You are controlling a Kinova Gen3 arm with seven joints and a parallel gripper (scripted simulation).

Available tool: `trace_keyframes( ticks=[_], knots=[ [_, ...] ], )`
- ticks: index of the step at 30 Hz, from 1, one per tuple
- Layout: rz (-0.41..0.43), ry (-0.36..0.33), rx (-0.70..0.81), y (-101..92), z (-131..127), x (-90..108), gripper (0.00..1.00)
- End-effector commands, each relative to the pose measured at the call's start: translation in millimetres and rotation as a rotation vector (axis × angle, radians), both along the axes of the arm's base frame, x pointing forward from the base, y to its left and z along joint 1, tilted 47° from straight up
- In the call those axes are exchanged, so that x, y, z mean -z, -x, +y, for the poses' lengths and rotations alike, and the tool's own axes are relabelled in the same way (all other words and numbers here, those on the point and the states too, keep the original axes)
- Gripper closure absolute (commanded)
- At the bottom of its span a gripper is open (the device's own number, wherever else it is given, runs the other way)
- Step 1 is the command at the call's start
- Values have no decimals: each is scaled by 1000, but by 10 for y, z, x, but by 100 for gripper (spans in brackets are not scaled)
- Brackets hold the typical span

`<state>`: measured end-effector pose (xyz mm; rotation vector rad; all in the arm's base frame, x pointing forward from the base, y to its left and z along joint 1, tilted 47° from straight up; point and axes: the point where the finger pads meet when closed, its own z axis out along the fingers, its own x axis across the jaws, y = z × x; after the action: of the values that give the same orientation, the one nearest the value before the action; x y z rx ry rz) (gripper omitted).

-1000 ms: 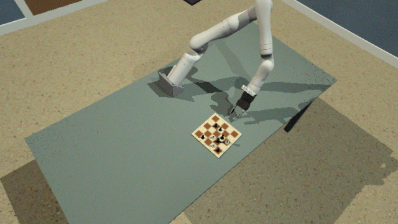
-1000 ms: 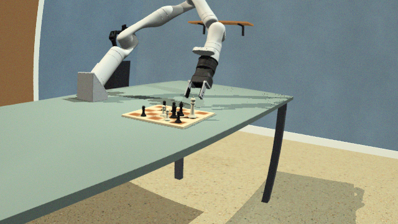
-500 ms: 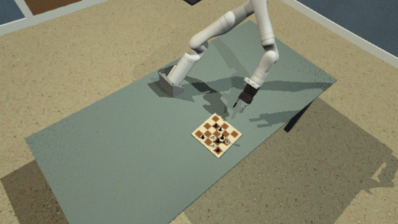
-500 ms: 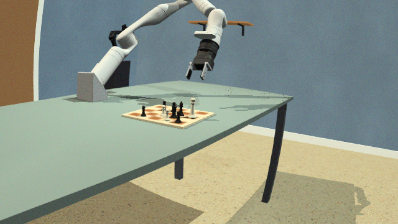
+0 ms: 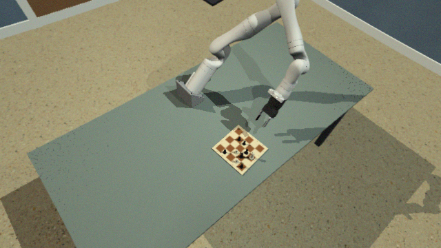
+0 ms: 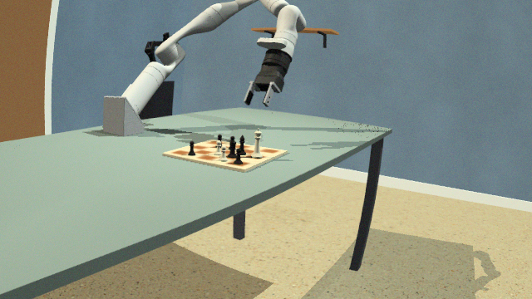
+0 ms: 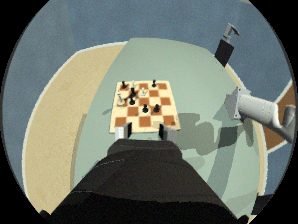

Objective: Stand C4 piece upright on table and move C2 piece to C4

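Two fingers (image 5: 258, 117) (image 6: 248, 98) up front, gripper (image 5: 261, 122) (image 6: 258, 103) (image 7: 145, 128) wide open and holding zilch, with the chess pieces (image 5: 251, 156) (image 6: 257, 146) (image 7: 120, 100) well apart below it on the board (image 5: 229, 139) (image 6: 178, 153) (image 7: 169, 94), labels too small to read tbh.

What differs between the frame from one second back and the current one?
The gripper has risen and drawn slightly away from the chessboard. Nothing was visibly taken hold of or let go; its fingers stand open and empty. The board and the tall white piece show no visible shift.
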<state>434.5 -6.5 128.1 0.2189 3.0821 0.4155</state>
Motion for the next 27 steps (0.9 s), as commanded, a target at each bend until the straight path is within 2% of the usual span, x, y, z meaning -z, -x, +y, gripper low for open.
trace_keyframes(
  ticks=[1, 5, 6, 8, 9, 11, 12, 13, 15, 18, 20, 27],
  knots=[
    [60, -83, 45, 37, -245, 181, 0],
    [105, -241, 98, 73, -520, 370, 0],
    [107, -231, 90, 86, -549, 383, 0],
    [111, -323, 123, 88, -664, 443, 0],
    [112, -317, 118, 99, -683, 453, 0],
    [106, -396, 143, 105, -806, 501, 0],
    [113, -397, 158, 109, -805, 500, 0],
    [107, -432, 169, 110, -861, 517, 0],
    [107, -432, 169, 110, -861, 517, 0],
    [87, -512, 195, 110, -993, 546, 0],
    [77, -542, 204, 110, -1044, 553, 0],
    [63, -549, 215, 79, -1093, 575, 0]
  ],
)
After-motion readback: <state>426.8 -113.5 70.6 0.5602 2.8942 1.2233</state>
